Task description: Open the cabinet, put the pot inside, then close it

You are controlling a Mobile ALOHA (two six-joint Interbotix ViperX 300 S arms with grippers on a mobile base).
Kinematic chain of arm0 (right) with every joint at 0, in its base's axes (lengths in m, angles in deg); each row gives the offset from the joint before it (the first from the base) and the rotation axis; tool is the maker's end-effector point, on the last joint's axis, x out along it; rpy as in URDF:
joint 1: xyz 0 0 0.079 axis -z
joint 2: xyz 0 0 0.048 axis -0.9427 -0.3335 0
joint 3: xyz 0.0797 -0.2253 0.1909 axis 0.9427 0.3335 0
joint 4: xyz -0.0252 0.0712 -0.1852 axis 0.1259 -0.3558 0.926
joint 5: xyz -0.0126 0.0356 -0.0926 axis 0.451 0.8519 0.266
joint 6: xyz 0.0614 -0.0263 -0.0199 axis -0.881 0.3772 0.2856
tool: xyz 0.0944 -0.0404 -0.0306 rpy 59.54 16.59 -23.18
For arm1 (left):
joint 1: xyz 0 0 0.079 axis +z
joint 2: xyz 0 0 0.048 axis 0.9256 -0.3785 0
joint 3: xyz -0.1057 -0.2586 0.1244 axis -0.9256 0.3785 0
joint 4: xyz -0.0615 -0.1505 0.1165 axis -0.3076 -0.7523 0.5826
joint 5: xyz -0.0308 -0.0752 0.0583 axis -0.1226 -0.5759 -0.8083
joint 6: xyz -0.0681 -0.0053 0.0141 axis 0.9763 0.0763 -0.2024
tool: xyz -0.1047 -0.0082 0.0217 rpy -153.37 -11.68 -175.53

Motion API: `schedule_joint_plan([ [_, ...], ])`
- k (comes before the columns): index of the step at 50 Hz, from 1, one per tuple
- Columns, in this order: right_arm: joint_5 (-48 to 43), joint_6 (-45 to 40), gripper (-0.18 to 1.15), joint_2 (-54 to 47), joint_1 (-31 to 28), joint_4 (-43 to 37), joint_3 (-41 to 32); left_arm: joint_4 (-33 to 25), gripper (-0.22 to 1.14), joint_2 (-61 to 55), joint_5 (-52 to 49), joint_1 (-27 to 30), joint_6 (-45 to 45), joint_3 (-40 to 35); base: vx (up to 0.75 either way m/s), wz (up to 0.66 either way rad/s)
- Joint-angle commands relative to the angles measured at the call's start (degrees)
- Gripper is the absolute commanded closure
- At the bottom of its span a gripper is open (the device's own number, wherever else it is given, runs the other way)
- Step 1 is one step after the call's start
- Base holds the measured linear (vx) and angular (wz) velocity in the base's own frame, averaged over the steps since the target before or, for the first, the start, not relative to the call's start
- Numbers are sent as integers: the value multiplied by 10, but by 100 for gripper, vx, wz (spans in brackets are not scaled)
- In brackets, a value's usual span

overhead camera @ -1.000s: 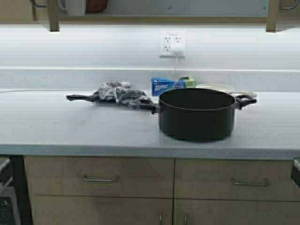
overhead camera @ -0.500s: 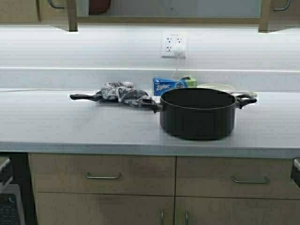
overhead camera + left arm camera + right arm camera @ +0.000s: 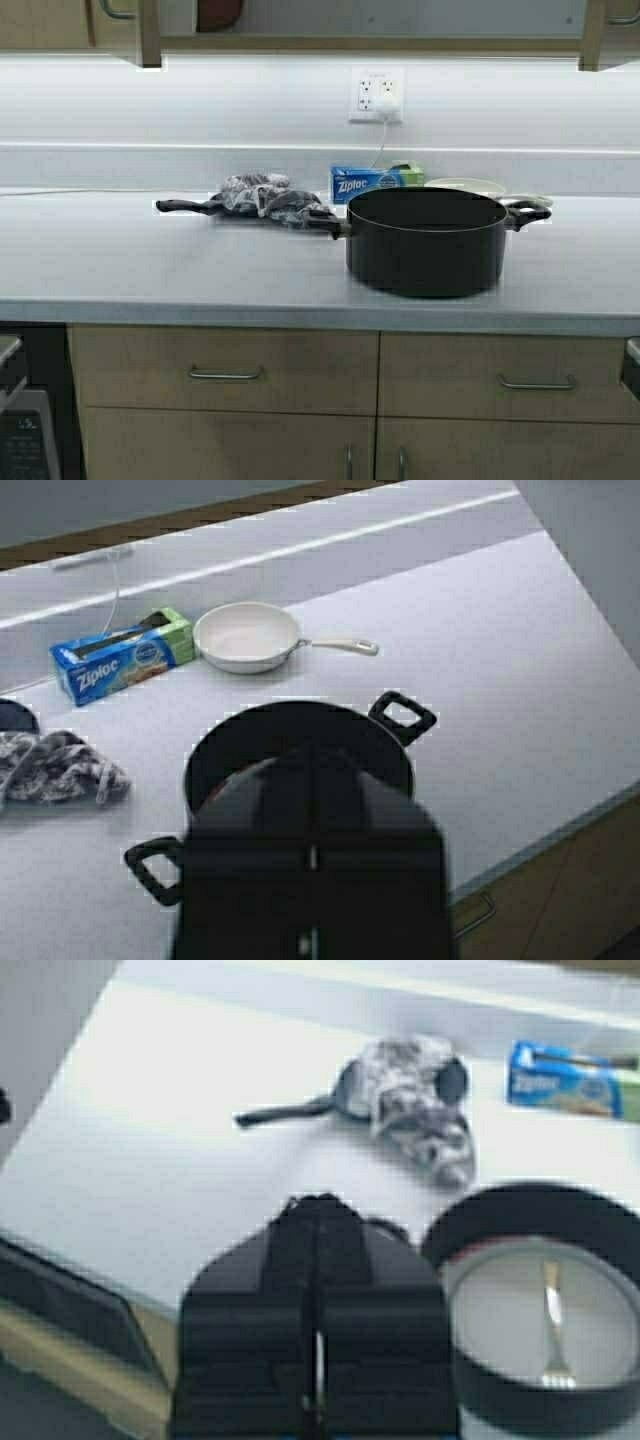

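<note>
On the grey counter (image 3: 150, 265), toward its right half and close to the front edge, stands the pot (image 3: 426, 240), black, round and deep, with no lid and a short handle on each side. It sits upright and nothing of mine touches it. Inside it, seen from my right wrist, a fork (image 3: 553, 1332) lies on a pale plate. Just behind the pot to the left lies a long-handled black pan (image 3: 185, 207) with a crumpled grey cloth (image 3: 262, 196) heaped on it. Behind the pot is a blue Ziploc box (image 3: 372, 182), and to its right a small cream frying pan (image 3: 250, 637). A wall outlet (image 3: 376, 94) with a white plug is above the box. The cabinet (image 3: 120, 25) hangs over the counter, only its lower edge in sight, both doors swung outward and a dark red object on its shelf. My left gripper (image 3: 312, 855) hangs above the pot, and I cannot tell whether it is wide or narrow. My right gripper (image 3: 317, 1300) hovers near the pot's left side, fingers pressed together, holding nothing. Below the counter run tan drawers (image 3: 225, 372) with metal bar handles.
</note>
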Motion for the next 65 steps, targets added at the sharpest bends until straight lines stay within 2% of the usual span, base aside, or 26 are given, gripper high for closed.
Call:
schedule_joint_plan([
  [1, -70, 0, 90, -75, -2, 5, -36, -8, 88, -86, 71, 8, 17, -65, 0, 0],
  [9, -93, -4, 90, -185, 10, 25, -98, -18, 88, -187, 94, 33, 18, -145, 0, 0],
  [17, -100, -4, 90, -253, 42, 25, -138, -25, 88, -238, 100, 82, 18, -178, 0, 0],
  [24, -100, -4, 90, -245, 86, 25, -114, -26, 88, -222, 99, 118, 18, -147, 0, 0],
  [41, -82, -4, 90, -141, 197, 33, -35, -25, 88, -124, 101, 176, 14, -33, 0, 0],
  [50, -68, -6, 90, -109, 205, 36, -21, -25, 88, -93, 101, 176, 18, -12, 0, 0],
  [60, -60, -69, 89, -89, 192, 29, 5, -25, 87, -91, 103, 120, 56, -10, 0, 0],
  [65, -77, -143, 74, -76, 189, 12, 37, -23, 80, -98, 122, 85, 105, 8, 0, 0],
])
